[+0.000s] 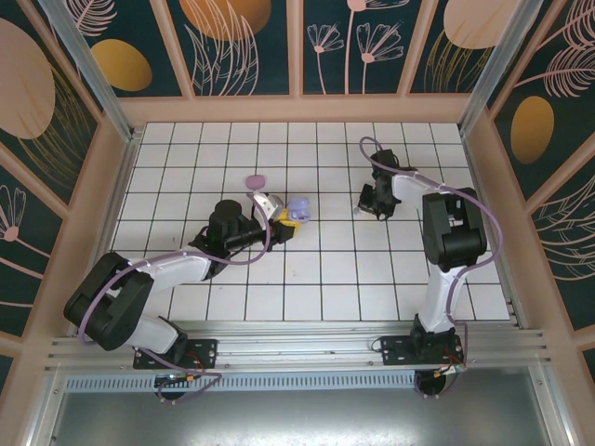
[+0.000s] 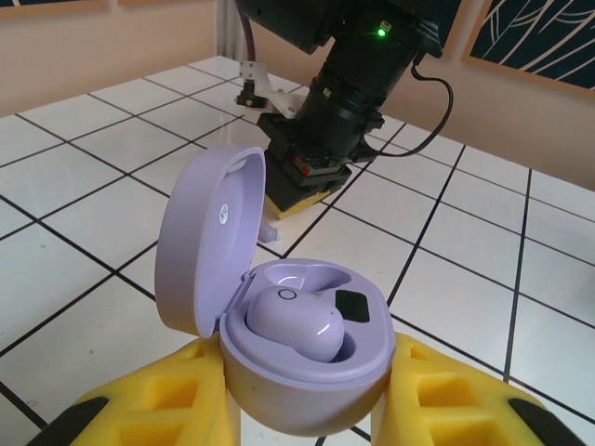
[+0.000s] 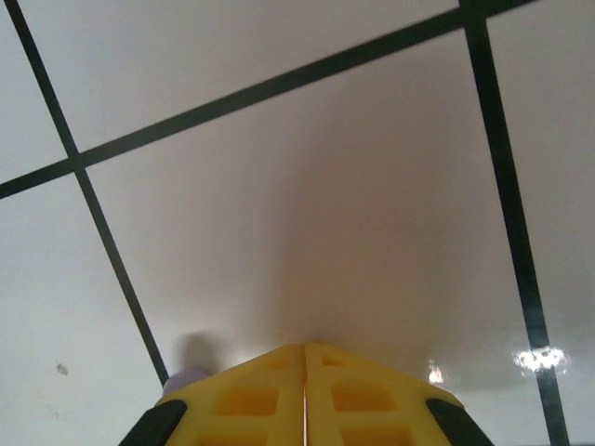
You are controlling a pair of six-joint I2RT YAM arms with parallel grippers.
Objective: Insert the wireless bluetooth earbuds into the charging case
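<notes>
Pickup of loose lavender plastic earbud (image 3: 189,376) (tiny, pebble-like, blurred): it lay on the white tiled counter (image 3: 279,186) just beside the closed right claw (image 3: 304,395), so reopening and centring seemed advisable. Left claw (image 2: 307,409) gripped the lavender charging case (image 2: 200,242), lid up, one glossy lavender bud (image 2: 293,321) seated inside.
</notes>
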